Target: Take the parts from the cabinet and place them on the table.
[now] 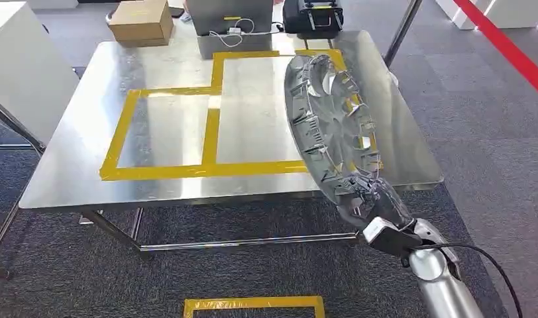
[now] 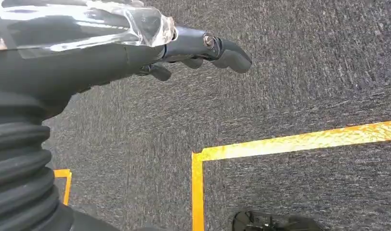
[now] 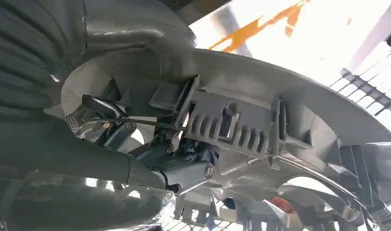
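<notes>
A large silver wheel cover (image 1: pixel 332 126) with ribbed spokes stands tilted on edge over the right part of the steel table (image 1: pixel 81 132). My right hand (image 1: pixel 376 202) grips its near rim just past the table's front edge. Close up, the right wrist view has the cover's grey ribbed back (image 3: pixel 241 125) with my dark fingers (image 3: pixel 184 168) clamped on its rim. My left hand (image 2: pixel 193 48) hangs over the grey carpet, fingers slightly curled with nothing in them.
Yellow tape (image 1: pixel 210 132) marks rectangles on the table top. A cardboard box (image 1: pixel 142 21), a grey unit (image 1: pixel 230 23) and a black case (image 1: pixel 313 14) stand on the table along its back edge. A white cabinet (image 1: pixel 21 66) stands at left. Yellow floor tape (image 1: pixel 253 305) lies near me.
</notes>
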Available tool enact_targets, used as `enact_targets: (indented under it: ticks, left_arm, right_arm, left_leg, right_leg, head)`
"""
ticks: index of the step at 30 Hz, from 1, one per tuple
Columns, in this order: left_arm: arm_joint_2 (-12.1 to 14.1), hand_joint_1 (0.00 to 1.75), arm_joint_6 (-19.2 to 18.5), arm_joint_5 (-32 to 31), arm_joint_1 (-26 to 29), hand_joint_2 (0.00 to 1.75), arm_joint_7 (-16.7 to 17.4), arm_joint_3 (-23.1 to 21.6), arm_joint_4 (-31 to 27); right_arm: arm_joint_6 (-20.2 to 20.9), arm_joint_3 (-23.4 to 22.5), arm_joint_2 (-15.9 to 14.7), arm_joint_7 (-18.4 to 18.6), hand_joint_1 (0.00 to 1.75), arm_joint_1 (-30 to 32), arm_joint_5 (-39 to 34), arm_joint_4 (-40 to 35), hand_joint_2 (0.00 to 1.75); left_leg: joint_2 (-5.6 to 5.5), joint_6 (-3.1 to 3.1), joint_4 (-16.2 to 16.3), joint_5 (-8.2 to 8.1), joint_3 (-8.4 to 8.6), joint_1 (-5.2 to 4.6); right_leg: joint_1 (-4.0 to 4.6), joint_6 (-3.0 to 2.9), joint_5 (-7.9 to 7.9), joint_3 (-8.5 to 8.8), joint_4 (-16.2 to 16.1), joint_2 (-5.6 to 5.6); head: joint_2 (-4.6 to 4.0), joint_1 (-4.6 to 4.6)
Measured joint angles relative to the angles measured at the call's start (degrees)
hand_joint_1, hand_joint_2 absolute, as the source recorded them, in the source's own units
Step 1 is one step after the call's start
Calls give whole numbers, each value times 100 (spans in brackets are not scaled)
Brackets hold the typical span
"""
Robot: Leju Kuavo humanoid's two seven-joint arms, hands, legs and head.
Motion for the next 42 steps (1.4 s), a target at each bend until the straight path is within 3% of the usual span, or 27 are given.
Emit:
enact_targets:
  ticks: [3, 8, 11, 15, 19, 23, 26, 30, 38, 39, 42]
  left_arm:
    - [0, 0, 101, 94, 9, 175, -31, 50, 0]
    - [-9, 0, 774, 247, 18, 175, -65, 203, 0]
    - [-24, 0, 925, 125, 40, 175, 328, 286, -75]
    - [-74, 0, 962, -277, 123, 175, 1118, 483, -308]
    - [-81, 0, 966, -382, 147, 175, 1401, 737, -361]
    - [-153, 0, 968, -382, 191, 175, 1656, 1014, -461]
    - [-221, 0, 968, -408, 213, 175, 1842, 1261, -557]
    - [-264, 0, 968, -603, 214, 175, 2024, 1482, -570]
    - [-435, 0, 971, -1389, 266, 175, 2807, 1572, -885]
    - [-450, 0, 971, -1490, 282, 175, 2958, 1584, -952]
    - [-538, 0, 973, -1761, 318, 175, 3415, 1652, -1167]
  right_arm:
    - [-84, -15, -77, 70, 169, 37, 199, 105, 175]
    - [-481, 26, -109, 64, 169, -216, 786, 635, 175]
    - [-1043, 138, -72, 40, 169, -734, 1319, 1359, 175]
    - [-2135, 431, 107, 42, 169, -1766, 2119, 2732, 175]
    - [-2809, 741, 372, 278, 169, -2689, 2612, 4047, 175]
    - [-3091, 966, 478, 583, 169, -3100, 2953, 4795, 175]
    - [-3213, 1068, 481, 617, 169, -3214, 3060, 5188, 175]
    - [-3231, 1174, 483, 448, 169, -3219, 3084, 5463, 175]
    - [-2977, 1460, 627, 144, 169, -3315, 3215, 5692, 175]
    - [-2945, 1493, 655, 103, 0, -3345, 3226, 5716, 0]
    - [-2871, 1584, 736, 24, 0, -3474, 3224, 5766, 0]
  left_leg:
    - [2, 1, 0, -2, 0, -6]
    - [3, 2, 0, -4, -3, -11]
    - [4, 2, 0, -3, 1, -11]
    - [13, 2, 0, 1, 16, -10]
    - [3, 0, 1, 3, 21, -9]
    - [-13, 0, 1, 4, 17, -7]
    - [-12, 0, 1, 2, 13, -8]
    - [-11, 2, 1, 0, 11, -11]
    - [-12, 2, 1, 0, 13, -9]
    - [-12, 2, 1, 0, 13, -9]
    - [-8, 2, 0, 1, 13, -8]
  right_leg:
    - [-5, 1, 1, 4, -7, 1]
    - [-10, 2, 1, 13, -9, 1]
    - [-10, 1, 4, 17, -8, 2]
    - [-8, -4, 8, 22, -6, 5]
    - [-4, -5, 8, 22, -5, 2]
    - [-4, -3, 6, 22, -4, -10]
    - [-6, -3, 6, 23, -11, -9]
    - [-8, -2, 6, 25, -17, -9]
    - [-6, -2, 6, 26, -16, -9]
    - [-6, -3, 6, 26, -16, -9]
    - [-6, -3, 6, 27, -15, -8]
  head:
    - [0, 2]
    - [0, -2]
    - [0, 0]
    - [0, 0]
    - [0, -2]
    - [0, 0]
    - [0, 2]
    - [0, 0]
    - [0, 0]
    - [0, 0]
    - [0, 0]
